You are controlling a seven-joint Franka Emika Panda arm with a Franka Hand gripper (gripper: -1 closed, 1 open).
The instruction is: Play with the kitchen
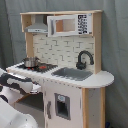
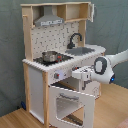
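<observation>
The kitchen (image 1: 75, 50) (image 2: 50, 37) is a toy unit of white panels and pale wood, and it shows in both exterior views. A small pot (image 1: 31, 61) (image 2: 50, 56) sits on its stovetop, beside the sink (image 1: 72, 73) (image 2: 82, 50) and black faucet (image 1: 83, 58) (image 2: 75, 39). The oven door (image 2: 70, 102) hangs swung open from its left edge. My gripper (image 2: 81, 75) (image 1: 35, 88) hovers just in front of the counter edge, above the open door, and nothing shows in its hold.
A grey hood (image 2: 49, 20) and upper shelf top the unit, with a microwave front (image 1: 65, 25) beside them. My white arm (image 2: 107, 67) reaches in from the second exterior view's right. A wooden floor (image 2: 112, 110) lies below and a grey curtain (image 1: 115, 60) hangs behind.
</observation>
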